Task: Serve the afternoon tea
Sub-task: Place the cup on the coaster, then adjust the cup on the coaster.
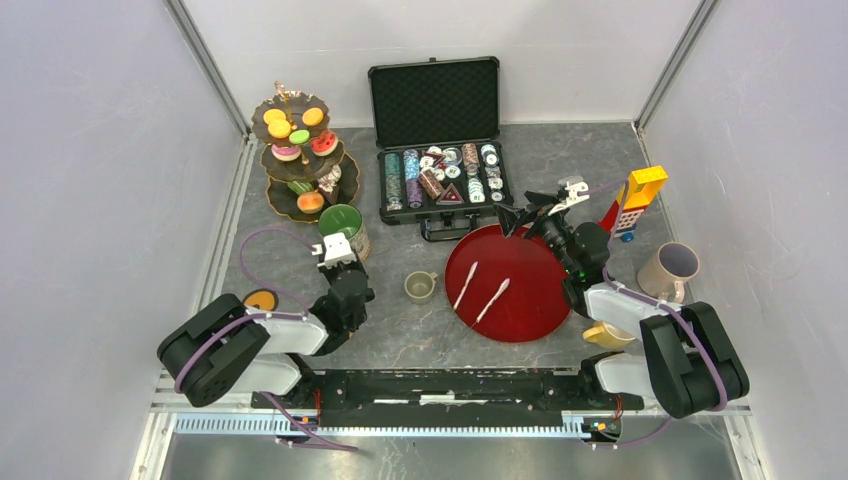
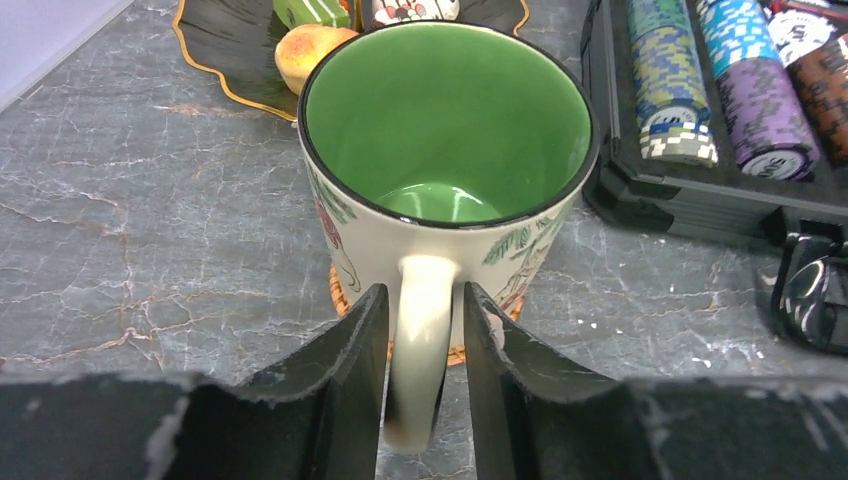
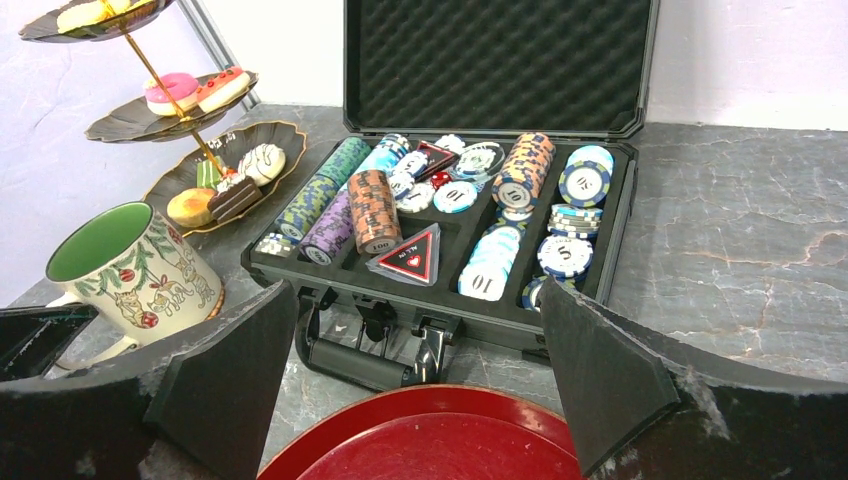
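Observation:
A cream mug with a green inside [image 2: 445, 130] stands on a wicker coaster [image 2: 341, 291] just in front of the dark three-tier stand [image 1: 295, 150], which carries toy sweets [image 1: 286, 152]. My left gripper [image 2: 425, 330] straddles the mug's handle [image 2: 425, 300], its jaws slightly apart with a thin gap on each side of it. From above, the left gripper [image 1: 335, 252] sits right in front of the mug [image 1: 345, 225]. My right gripper [image 3: 415, 300] hangs wide open over the far rim of the red tray [image 3: 430, 440], holding nothing; from above the right gripper [image 1: 530, 208] is seen there too.
An open black case of poker chips [image 1: 440, 175] lies at the back. Two white sticks rest on the red tray [image 1: 530, 300]. A small olive cup [image 1: 420, 286], a pink-grey mug [image 1: 668, 270], a yellow mug [image 1: 608, 335] and a block tower [image 1: 635, 200] stand around.

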